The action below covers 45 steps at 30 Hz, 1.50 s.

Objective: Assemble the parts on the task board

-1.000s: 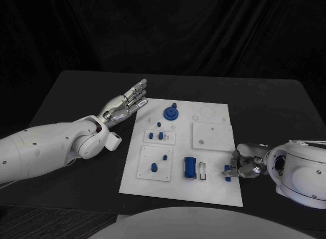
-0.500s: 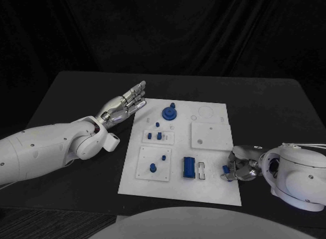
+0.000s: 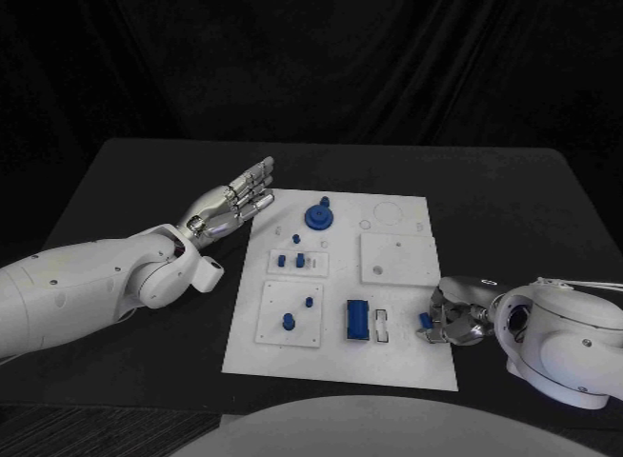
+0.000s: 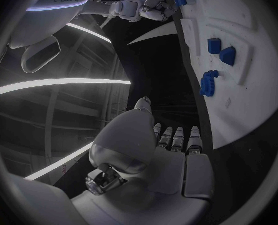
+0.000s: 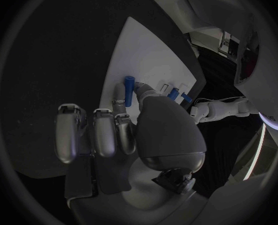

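Task board (image 3: 394, 362) lies mid-bench, blue parts seated in its plates. Left robot hand (image 3: 236, 203) hovers open off the board's far-left corner. Right robot hand (image 3: 449, 319) pinches a small blue peg (image 5: 129, 81) at the board's right edge (thin grip): it could slip or go in tilted and jam.

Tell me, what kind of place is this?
Probably a robotics lab or test bench. A white task board with small blue parts lies on a black table against dark curtains, and two white robot arms work over it, the right hand holding a blue piece.
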Each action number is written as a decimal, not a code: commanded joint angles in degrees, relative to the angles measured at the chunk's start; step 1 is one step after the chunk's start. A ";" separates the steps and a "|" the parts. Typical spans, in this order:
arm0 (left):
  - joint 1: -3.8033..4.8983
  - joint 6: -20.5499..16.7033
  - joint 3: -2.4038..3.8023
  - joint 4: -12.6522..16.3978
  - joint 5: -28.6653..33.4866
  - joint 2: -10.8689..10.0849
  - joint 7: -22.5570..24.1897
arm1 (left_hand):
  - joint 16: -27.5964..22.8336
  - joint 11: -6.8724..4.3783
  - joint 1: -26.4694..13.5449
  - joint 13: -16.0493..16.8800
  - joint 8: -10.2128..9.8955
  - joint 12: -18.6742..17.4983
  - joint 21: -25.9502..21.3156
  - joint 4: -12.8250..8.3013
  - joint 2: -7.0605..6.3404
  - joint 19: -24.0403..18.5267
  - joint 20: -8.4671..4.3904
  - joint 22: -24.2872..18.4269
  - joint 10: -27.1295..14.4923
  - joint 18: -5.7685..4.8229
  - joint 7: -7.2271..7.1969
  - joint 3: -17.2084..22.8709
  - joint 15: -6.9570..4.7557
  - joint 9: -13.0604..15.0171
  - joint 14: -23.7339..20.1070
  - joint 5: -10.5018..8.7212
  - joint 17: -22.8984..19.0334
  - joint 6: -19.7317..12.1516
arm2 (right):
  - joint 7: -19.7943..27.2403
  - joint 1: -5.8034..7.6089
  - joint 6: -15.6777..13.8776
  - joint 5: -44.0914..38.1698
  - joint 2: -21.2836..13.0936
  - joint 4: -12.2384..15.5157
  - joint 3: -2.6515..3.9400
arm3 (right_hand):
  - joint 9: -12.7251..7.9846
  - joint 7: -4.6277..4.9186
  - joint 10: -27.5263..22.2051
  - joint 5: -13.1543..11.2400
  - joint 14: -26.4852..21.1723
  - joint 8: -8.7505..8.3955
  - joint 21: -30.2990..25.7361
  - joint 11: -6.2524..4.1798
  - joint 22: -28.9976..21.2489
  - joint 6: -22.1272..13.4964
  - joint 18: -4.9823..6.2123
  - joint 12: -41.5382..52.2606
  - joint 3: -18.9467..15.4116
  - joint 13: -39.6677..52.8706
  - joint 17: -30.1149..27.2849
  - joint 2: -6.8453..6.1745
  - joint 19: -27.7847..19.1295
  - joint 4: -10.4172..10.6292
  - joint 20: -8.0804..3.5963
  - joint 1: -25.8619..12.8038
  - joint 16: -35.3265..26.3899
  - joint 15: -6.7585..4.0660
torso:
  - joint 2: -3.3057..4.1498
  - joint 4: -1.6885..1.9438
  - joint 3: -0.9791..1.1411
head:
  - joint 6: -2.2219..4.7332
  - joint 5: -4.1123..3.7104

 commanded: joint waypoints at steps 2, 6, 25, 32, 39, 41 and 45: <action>-0.07 1.03 0.05 0.10 -0.10 0.03 2.63 | -0.21 0.44 0.80 -0.10 -0.20 -0.38 -0.19 -0.03 0.12 0.04 0.39 -0.09 0.03 -0.84 0.50 0.50 0.48 0.06 -0.03 0.47 -0.10 -0.03 | 0.29 -0.49 -5.30 5.33 -0.40 -0.15 -0.34 | -20.04 0.27 5.97 1.02 3.29 -18.40 0.07 0.48 12.38 0.57 0.66 0.15 12.85 15.09 0.03 -0.64 2.79 -11.92 0.46 -1.29 0.14 0.40 | 0.04 0.04 -0.01 | 0.00 -0.10; -0.07 1.16 0.05 0.10 -0.10 0.01 2.39 | -0.21 0.67 1.00 -0.10 -0.20 -0.38 -0.19 -0.06 0.18 0.04 0.45 -0.09 0.03 -0.81 0.61 0.61 0.49 0.06 -0.03 0.68 -0.10 -0.05 | 0.93 -0.49 -6.54 11.18 -0.83 0.04 -0.34 | -20.17 0.30 5.97 1.60 3.30 -18.60 0.14 0.52 12.41 0.97 0.64 0.15 13.75 15.09 0.10 -0.90 2.81 -12.21 0.50 -2.00 0.19 0.44 | 0.04 0.06 -0.03 | 0.00 -0.04; -0.08 2.36 0.04 -0.09 -0.10 0.35 1.14 | -0.21 1.61 1.47 -0.10 -0.21 -0.38 -0.19 -0.02 0.30 0.04 0.95 -0.09 0.03 -0.68 1.05 0.84 0.88 0.04 -0.03 0.84 -0.10 -0.14 | 4.76 -0.10 -11.60 27.87 -1.10 1.40 -0.32 | -20.35 0.20 5.97 2.11 3.54 -19.02 1.03 0.45 12.69 1.47 0.44 0.15 14.59 15.09 1.16 -1.66 3.17 -12.25 0.51 -4.53 0.74 0.41 | 0.02 0.09 -0.02 | 0.00 0.14; -0.08 2.69 0.04 -0.19 -0.10 0.39 0.88 | -0.21 1.79 1.50 -0.10 -0.20 -0.38 -0.19 0.01 0.32 0.04 1.03 -0.09 0.03 -0.67 1.14 0.85 0.98 0.05 -0.03 0.83 -0.10 -0.10 | 5.48 0.05 -12.60 30.19 -0.57 1.44 -0.32 | -20.41 0.24 5.97 2.09 3.55 -19.19 1.17 0.48 12.74 1.34 0.40 0.15 14.60 15.09 1.17 -1.85 3.22 -12.20 0.51 -5.08 0.78 0.43 | 0.03 0.07 -0.02 | 0.00 0.04; -0.08 3.19 0.04 -0.42 -0.10 0.63 0.46 | -0.21 2.01 1.61 -0.10 -0.15 -0.38 -0.19 0.02 0.37 0.04 1.29 -0.09 0.03 -0.67 1.44 0.91 1.25 0.10 -0.03 0.85 -0.10 0.14 | 6.04 0.08 -13.86 33.12 0.78 1.07 -0.31 | -20.43 0.25 5.97 2.27 3.56 -19.26 1.22 0.50 12.75 1.30 0.39 0.15 14.71 15.09 1.23 -1.75 3.24 -12.15 0.52 -5.30 0.82 0.44 | 0.05 0.06 -0.04 | 0.00 -0.35; -0.08 3.37 0.04 -0.51 -0.10 0.79 0.35 | -0.21 2.01 1.61 -0.10 -0.15 -0.38 -0.19 0.02 0.37 0.04 1.29 -0.09 0.03 -0.67 1.44 0.91 1.25 0.10 -0.03 0.85 -0.10 0.14 | 6.10 0.09 -14.29 34.08 1.18 0.91 -0.31 | -20.42 0.26 5.97 2.32 3.55 -19.26 1.21 0.50 12.75 1.32 0.39 0.15 14.73 15.09 1.20 -1.71 3.23 -12.10 0.52 -5.43 0.81 0.45 | 0.04 0.07 -0.05 | 0.00 -0.50; -0.09 3.64 0.04 -0.62 -0.10 1.04 0.19 | -0.21 2.02 1.64 -0.10 -0.15 -0.38 -0.19 0.02 0.38 0.04 1.36 -0.09 0.03 -0.66 1.51 0.93 1.30 0.10 -0.03 0.90 -0.10 0.14 | 6.04 0.09 -15.00 36.67 2.11 0.28 -0.31 | -20.42 0.26 5.97 2.54 3.53 -19.31 1.21 0.51 12.74 1.32 0.40 0.15 14.81 15.09 1.10 -1.55 3.23 -11.95 0.53 -5.79 0.79 0.46 | 0.03 0.09 -0.09 | 0.00 -0.56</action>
